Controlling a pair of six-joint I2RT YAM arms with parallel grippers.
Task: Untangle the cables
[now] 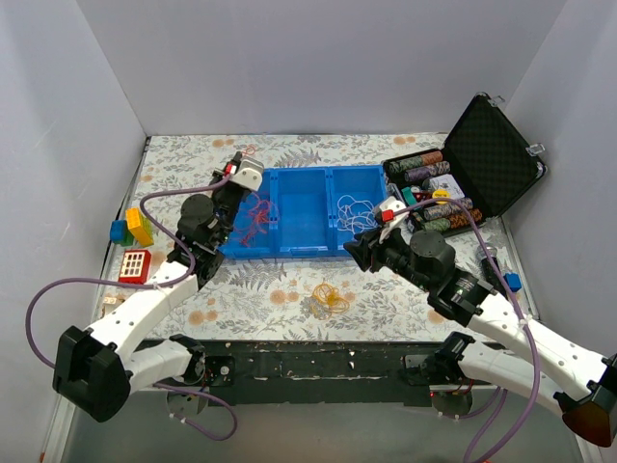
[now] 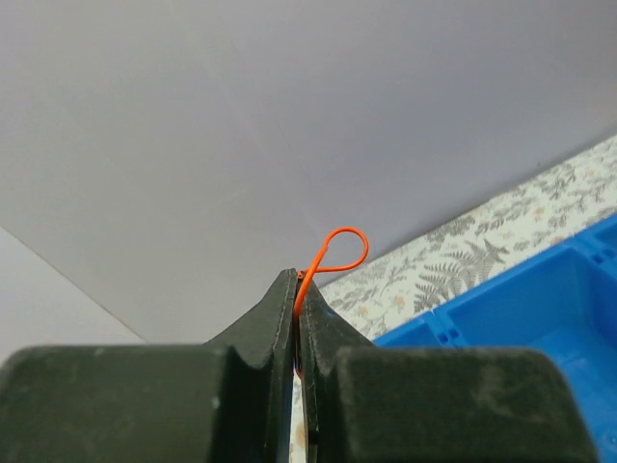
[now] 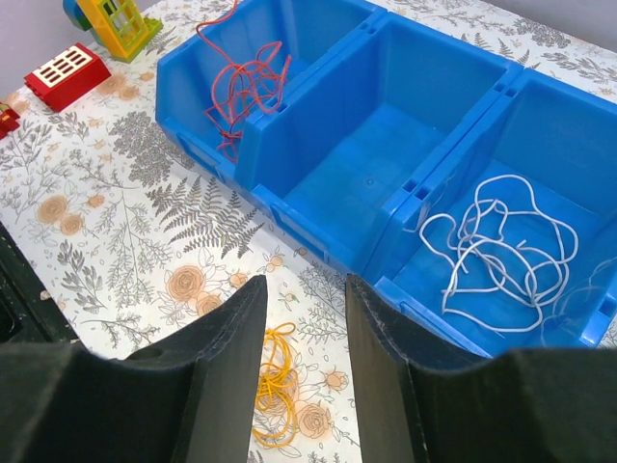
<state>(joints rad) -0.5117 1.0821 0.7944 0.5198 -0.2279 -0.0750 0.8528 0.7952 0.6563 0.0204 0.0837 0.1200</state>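
Observation:
My left gripper (image 2: 299, 275) is shut on an orange cable (image 2: 347, 230), and a small loop of it sticks out past the fingertips. From above, this gripper (image 1: 234, 162) is raised at the far left corner of the blue bin (image 1: 323, 253). The left compartment holds red cables (image 1: 255, 217) (image 3: 241, 82), and the right one holds white cables (image 1: 355, 207) (image 3: 501, 251). A yellow cable bunch (image 1: 328, 299) (image 3: 275, 386) lies on the table in front of the bin. My right gripper (image 3: 304, 285) is open and holds nothing, above the yellow bunch near the bin's front wall (image 3: 308, 227).
Toy blocks sit at the left: a yellow, blue and green one (image 1: 130, 229) and a red one (image 1: 135, 263). An open black case (image 1: 496, 145) with rows of poker chips (image 1: 429, 193) stands at the right. A small blue object (image 1: 511, 282) lies beside my right arm.

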